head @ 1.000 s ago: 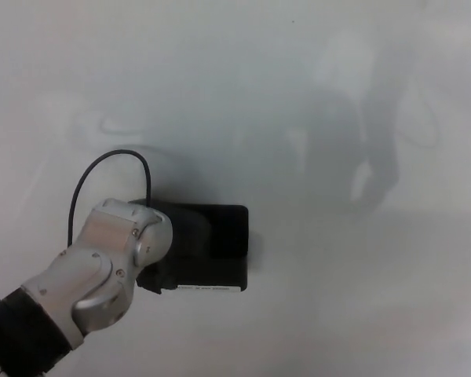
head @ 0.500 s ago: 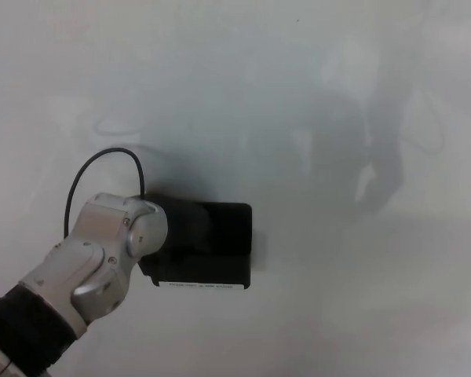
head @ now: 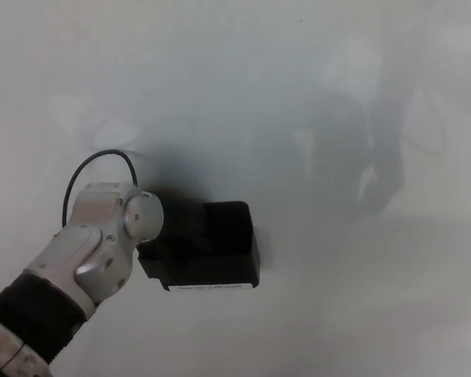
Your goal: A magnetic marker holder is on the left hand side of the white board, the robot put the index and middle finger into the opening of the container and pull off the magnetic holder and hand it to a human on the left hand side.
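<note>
The black magnetic marker holder [head: 224,245] sits against the white board [head: 282,86], left of centre, with a white label strip along its lower edge. My left hand [head: 154,257] comes in from the lower left and is shut on the holder's left end. Hand and holder are both black, so the fingers cannot be made out. The silver wrist [head: 102,236] covers most of the hand. The holder's right edge now slants, so the box looks tilted off the board. My right hand does not show.
A thin black cable [head: 85,169] loops up from the wrist over the board. Grey shadows and reflections lie on the board's right half [head: 377,157]. No person shows.
The wrist has turned and moved slightly. The holder has tilted with it, its right edge now slanted and its lower end further right. The view has shifted slightly.
</note>
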{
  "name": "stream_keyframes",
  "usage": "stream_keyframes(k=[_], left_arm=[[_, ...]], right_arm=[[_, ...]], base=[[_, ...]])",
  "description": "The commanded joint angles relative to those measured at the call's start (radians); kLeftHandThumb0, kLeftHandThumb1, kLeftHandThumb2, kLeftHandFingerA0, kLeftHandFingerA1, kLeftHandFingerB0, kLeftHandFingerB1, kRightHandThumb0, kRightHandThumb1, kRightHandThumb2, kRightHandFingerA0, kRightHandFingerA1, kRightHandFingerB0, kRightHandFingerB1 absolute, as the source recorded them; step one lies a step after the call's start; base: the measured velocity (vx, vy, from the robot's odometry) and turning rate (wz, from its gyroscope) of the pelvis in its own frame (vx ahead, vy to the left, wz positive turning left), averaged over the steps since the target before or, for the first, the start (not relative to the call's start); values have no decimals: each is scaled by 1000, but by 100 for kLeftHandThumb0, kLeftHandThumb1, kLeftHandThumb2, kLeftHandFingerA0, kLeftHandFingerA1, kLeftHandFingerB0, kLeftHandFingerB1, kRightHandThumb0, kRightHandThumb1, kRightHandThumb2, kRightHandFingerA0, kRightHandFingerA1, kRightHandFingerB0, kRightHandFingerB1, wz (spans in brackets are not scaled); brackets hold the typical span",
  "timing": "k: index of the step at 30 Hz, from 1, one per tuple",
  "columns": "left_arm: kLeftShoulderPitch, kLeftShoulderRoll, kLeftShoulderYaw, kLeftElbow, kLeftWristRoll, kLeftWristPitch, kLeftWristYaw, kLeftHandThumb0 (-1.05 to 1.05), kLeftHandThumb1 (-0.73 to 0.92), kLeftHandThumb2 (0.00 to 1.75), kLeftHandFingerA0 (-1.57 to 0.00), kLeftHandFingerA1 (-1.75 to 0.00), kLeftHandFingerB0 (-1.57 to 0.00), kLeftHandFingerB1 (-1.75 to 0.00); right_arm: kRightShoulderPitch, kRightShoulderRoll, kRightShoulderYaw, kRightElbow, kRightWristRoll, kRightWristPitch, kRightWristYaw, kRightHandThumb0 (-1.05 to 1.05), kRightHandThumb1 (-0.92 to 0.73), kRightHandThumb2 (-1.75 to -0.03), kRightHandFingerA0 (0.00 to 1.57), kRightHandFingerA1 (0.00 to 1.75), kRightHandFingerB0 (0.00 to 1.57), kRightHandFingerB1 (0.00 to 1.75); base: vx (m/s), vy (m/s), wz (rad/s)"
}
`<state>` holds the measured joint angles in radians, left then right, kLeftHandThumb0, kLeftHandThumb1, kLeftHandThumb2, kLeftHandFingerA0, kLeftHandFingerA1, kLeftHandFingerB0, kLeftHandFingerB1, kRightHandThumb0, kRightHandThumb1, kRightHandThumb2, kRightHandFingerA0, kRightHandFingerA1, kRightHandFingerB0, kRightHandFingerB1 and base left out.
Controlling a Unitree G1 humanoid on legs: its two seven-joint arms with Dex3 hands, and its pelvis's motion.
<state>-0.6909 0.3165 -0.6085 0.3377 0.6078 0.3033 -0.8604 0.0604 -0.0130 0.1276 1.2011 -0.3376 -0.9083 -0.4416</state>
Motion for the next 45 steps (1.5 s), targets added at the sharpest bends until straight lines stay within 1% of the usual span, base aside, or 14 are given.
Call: stream_keyframes(k=[1,2,11,13,16,25,27,32,33,37,38,43,44,45], left_arm=[[7,-21,-30,87,-205,-16,-372,-13,92,79,-60,-152,-72,-104],[22,-31,-25,104,-242,45,-437,-30,84,99,-61,-167,-72,-124],[104,-32,14,63,-386,249,-602,-28,76,105,-53,-169,-66,-117],[131,-36,63,4,-466,311,-621,-35,72,115,-65,-169,-71,-120],[150,-50,110,-46,-539,401,-629,-37,70,122,-66,-175,-55,-149],[199,-79,178,-86,-610,442,-614,-43,74,120,-67,-175,-66,-145],[242,-103,227,-88,-659,429,-604,-44,78,107,-76,-175,-71,-146],[278,-124,280,-83,-718,444,-621,-42,79,120,-78,-175,-69,-146],[288,-134,299,-74,-737,453,-625,-41,79,120,-79,-175,-75,-135],[300,-147,324,-69,-761,470,-628,-41,79,120,-79,-175,-75,-135],[338,-164,361,-108,-799,471,-614,-47,85,109,-85,-175,-74,-145],[422,-208,443,-198,-894,498,-595,-46,87,103,-87,-175,-75,-143],[479,-261,493,-259,-956,520,-564,-46,88,86,-90,-175,-81,-143],[522,-300,530,-303,-1003,537,-541,-46,88,86,-90,-175,-81,-143]], right_arm=[[-16,-17,-13,-4,21,-7,15,-43,-65,-60,88,61,51,42],[-20,-18,-10,-6,16,-4,10,-43,-65,-60,88,61,51,43],[-34,-20,-14,-9,23,-5,24,-45,-65,-60,89,62,51,43],[-43,-22,-11,-7,17,1,17,-47,-65,-60,88,61,52,43],[-48,-23,-8,-9,10,7,10,-47,-66,-60,88,61,52,43],[-54,-24,-4,-11,6,14,7,-49,-66,-60,94,65,52,42],[-58,-25,-8,-12,11,17,11,-49,-65,-60,94,68,52,42],[-68,-28,2,-16,-7,18,-12,-49,-66,-60,95,69,52,43],[-72,-28,2,-15,-8,19,-14,-53,-57,-93,84,73,45,57],[-76,-28,1,-11,-8,19,-14,-53,-57,-93,84,73,45,57],[-80,-27,2,-13,-11,21,-18,-54,-68,-61,90,66,52,44],[-90,-24,4,-18,-14,25,-23,-54,-68,-60,89,65,52,44],[-92,-26,3,-19,-11,24,-16,-49,-67,-60,88,61,51,45],[-93,-28,2,-19,-9,22,-11,-49,-67,-60,88,61,51,45]], base=[[0,0,0],[0,0,0],[0,0,0],[0,0,0],[0,0,0],[0,0,0],[0,0,0],[0,0,0],[0,0,0],[0,0,0],[0,0,0],[0,0,0],[0,0,0],[0,0,0]])
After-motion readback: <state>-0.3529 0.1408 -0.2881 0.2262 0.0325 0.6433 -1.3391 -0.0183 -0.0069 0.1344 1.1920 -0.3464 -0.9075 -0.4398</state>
